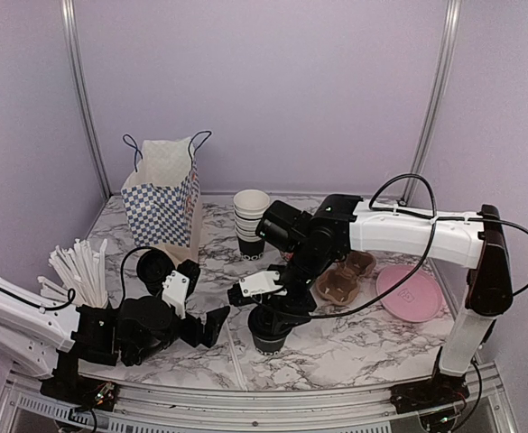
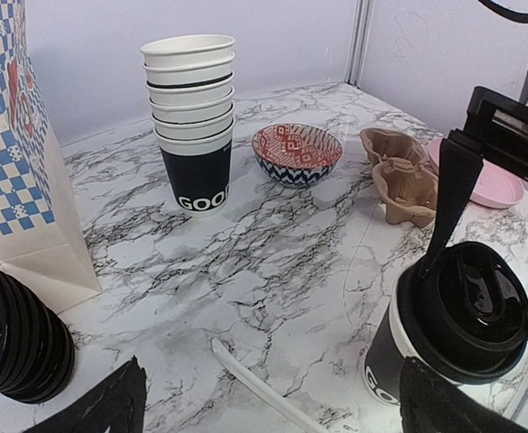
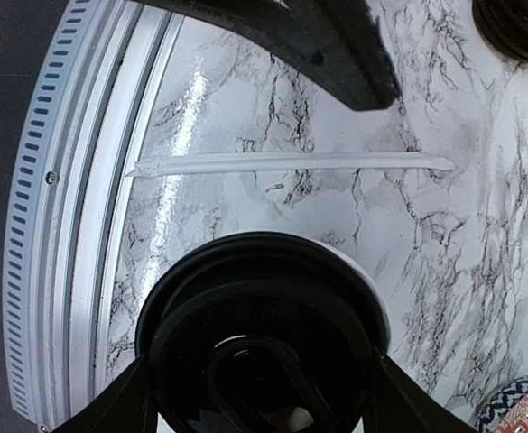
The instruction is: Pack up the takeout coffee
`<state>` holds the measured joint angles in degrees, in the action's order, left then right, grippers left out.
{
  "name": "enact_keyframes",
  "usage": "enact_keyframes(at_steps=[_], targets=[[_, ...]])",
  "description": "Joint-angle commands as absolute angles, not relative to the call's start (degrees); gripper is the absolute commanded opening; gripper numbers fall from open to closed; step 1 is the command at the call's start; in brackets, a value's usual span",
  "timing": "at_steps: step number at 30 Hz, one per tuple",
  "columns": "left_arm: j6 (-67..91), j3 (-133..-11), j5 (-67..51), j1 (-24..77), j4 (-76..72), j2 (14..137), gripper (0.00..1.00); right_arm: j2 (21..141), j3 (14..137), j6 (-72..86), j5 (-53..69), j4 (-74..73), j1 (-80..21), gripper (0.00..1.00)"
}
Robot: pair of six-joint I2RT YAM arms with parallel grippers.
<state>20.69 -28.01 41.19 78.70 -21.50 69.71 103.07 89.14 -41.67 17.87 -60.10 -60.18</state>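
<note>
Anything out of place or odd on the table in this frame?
One wrapped straw lies loose on the table near its front edge, beside the takeout coffee, away from the straw pile at the left. Nothing looks spilled or tipped.

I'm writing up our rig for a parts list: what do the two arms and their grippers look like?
Both the left arm and right arm have white links with black joints. Thin black cables loop along both. The left gripper and right gripper are black with flat fingers, each with a white block at the wrist.
</note>
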Motion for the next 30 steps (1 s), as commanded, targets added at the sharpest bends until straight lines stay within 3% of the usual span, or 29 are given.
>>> enact_keyframes(at_steps=[1,30], targets=[[20.7,-27.51,43.5,78.81,-20.74,69.22,0.99,102.6,91.31,-40.37,18.28,-61.28,-60.82,0.71],[19.01,-28.56,41.75,78.79,-20.65,70.76,0.99,103.03,90.54,-41.24,18.67,-60.53,-60.82,0.67]])
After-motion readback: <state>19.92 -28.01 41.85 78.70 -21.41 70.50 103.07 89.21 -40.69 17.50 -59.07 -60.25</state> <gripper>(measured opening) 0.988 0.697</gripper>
